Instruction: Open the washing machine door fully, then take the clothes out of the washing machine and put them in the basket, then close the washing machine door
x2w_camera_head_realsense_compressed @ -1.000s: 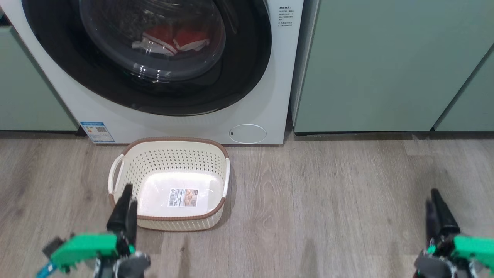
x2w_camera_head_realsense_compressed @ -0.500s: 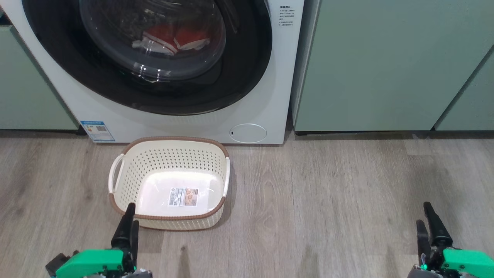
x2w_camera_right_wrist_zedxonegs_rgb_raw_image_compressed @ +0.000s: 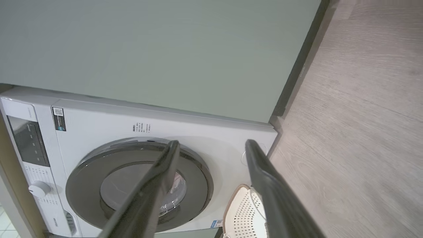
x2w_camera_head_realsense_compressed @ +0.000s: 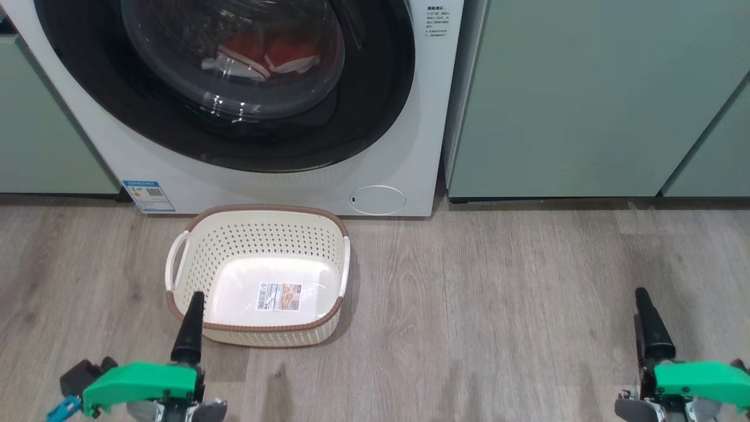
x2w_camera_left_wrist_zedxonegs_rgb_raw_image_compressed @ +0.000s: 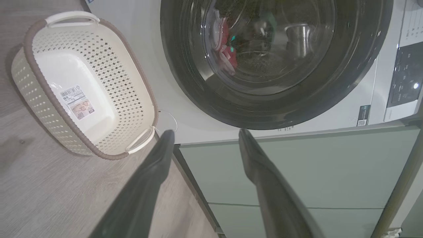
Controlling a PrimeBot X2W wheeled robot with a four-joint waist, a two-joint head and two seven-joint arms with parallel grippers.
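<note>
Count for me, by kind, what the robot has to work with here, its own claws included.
washing machine: 1
basket: 1
bundle of red clothes, seen through the door glass: 1 (separate garments cannot be told)
grippers: 2, the left gripper and the right gripper, both open and empty
total: 5

Red white-trimmed clothes (x2w_camera_head_realsense_compressed: pixel 252 53) behind the shut black-rimmed door (x2w_camera_head_realsense_compressed: pixel 381 105) of the white washing machine (x2w_camera_head_realsense_compressed: pixel 263 190), cream basket (x2w_camera_head_realsense_compressed: pixel 263 234) upright just near of it.
</note>
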